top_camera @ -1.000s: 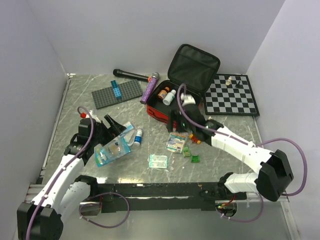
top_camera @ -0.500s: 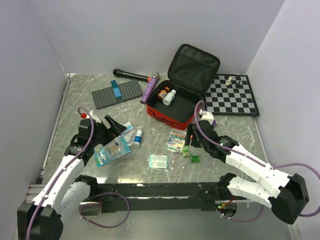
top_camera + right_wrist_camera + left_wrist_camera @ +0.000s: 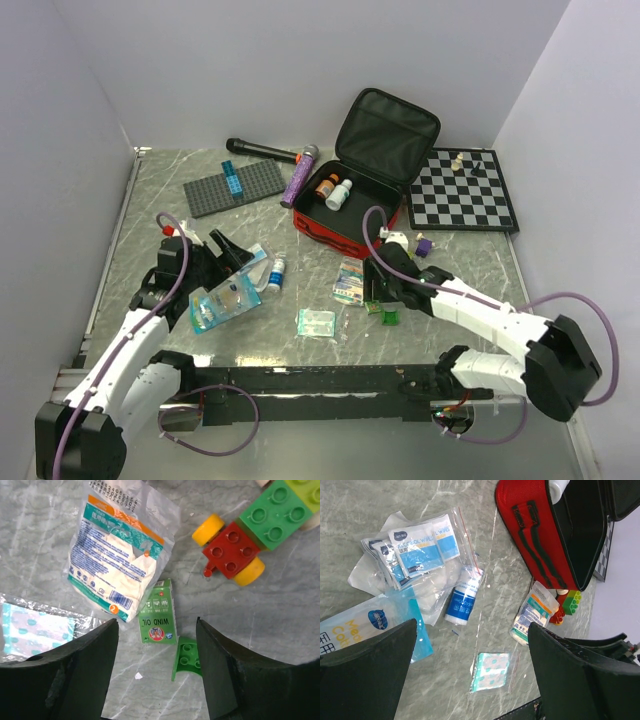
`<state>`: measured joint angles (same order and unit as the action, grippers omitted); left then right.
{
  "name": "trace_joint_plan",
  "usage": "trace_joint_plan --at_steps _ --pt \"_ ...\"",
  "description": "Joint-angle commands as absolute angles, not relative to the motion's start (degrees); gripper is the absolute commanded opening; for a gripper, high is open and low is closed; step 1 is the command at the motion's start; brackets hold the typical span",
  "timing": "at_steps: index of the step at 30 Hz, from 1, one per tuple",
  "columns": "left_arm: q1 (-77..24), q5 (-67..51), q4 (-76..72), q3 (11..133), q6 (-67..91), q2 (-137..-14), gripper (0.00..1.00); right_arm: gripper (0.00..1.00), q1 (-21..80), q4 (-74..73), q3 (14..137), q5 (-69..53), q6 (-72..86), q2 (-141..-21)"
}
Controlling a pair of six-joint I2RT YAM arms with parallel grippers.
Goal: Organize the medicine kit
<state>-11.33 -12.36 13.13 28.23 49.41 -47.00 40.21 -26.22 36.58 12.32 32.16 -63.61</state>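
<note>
Near right of centre, hovering with right claw (image 3: 156,630) spread over the oil box (image 3: 159,612). Closing off-centre could pinch the green brick (image 3: 187,657) just beside it, or snag the gauze pack (image 3: 117,555). Holding left claw (image 3: 471,645) wide above wipes (image 3: 420,550). Leaves the open kit (image 3: 335,228) at far centre.

Red medicine kit (image 3: 335,232) lies open, lid raised.

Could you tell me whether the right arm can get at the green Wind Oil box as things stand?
Probably yes: the right gripper hangs open directly over the Wind Oil box, though a white packet lies over one corner of it.
</note>
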Motion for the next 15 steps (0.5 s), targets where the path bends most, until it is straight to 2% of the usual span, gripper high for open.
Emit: trace_joint_plan --at_steps 1,6,15 --pt "-11.34 -12.31 12.22 29.00 49.92 -45.53 0.96 0.68 40.61 -24.25 42.00 12.74 28.66 -67.05" --pt "-11.34 -11.51 13.27 29.27 49.31 -45.00 0.96 0.64 40.69 -26.19 42.98 11.69 26.98 -69.52" --pt "-11.25 -12.13 12.22 28.48 49.22 -45.70 0.97 0.65 40.78 -30.41 39.12 10.64 28.83 -69.08"
